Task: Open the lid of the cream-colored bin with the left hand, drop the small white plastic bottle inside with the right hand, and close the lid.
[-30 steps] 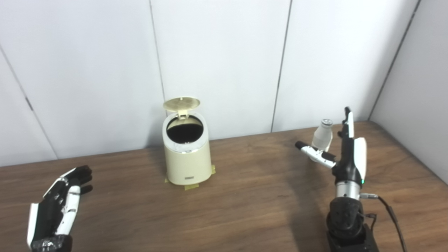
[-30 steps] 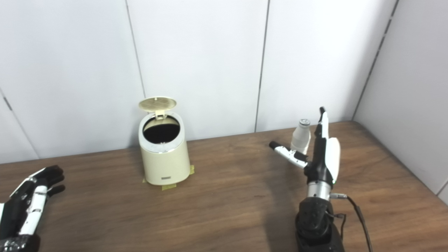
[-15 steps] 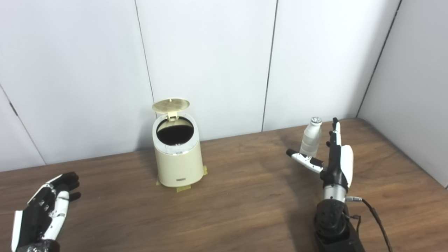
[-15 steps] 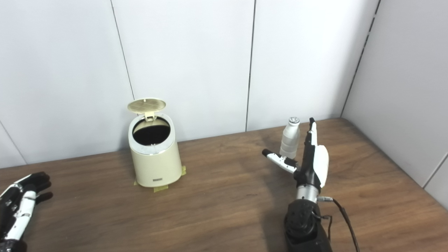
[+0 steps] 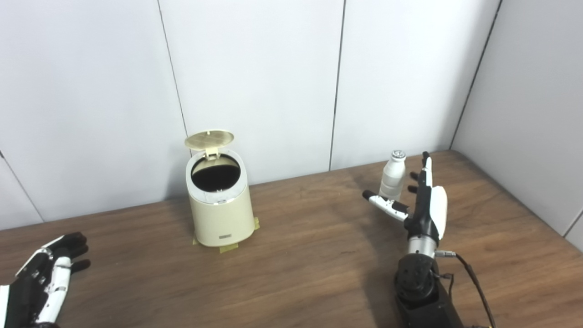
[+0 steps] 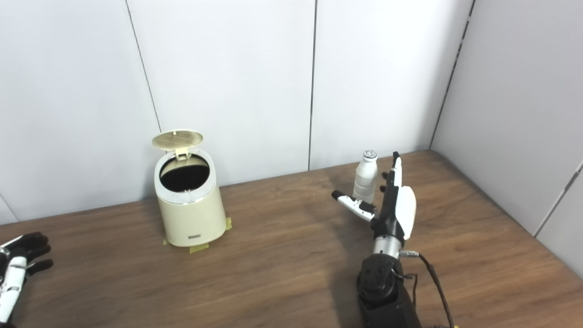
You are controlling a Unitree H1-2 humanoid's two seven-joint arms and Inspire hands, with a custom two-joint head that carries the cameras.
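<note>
The cream-colored bin [image 5: 222,214] stands at the back left of the wooden table with its round lid [image 5: 209,139] tipped up and its dark inside showing. A small white plastic bottle [image 5: 392,176] with a silver cap stands upright on the table at the back right. My right hand [image 5: 423,202] is open right beside the bottle, fingers pointing forward to the right of it and thumb stretched in front; I cannot tell if it touches. My left hand [image 5: 43,284] is half open low at the bottom left corner, far from the bin.
Yellow tape tabs [image 5: 227,248] stick out under the bin's base. White wall panels [image 5: 255,82] close off the back, and a side wall [image 5: 537,114] runs along the table's right edge. A cable [image 5: 478,284] trails from my right forearm.
The camera has swung to the right, shifting the whole picture left. My left hand has hardly moved. The bottle now stands straight between the right hand's thumb and fingers.
</note>
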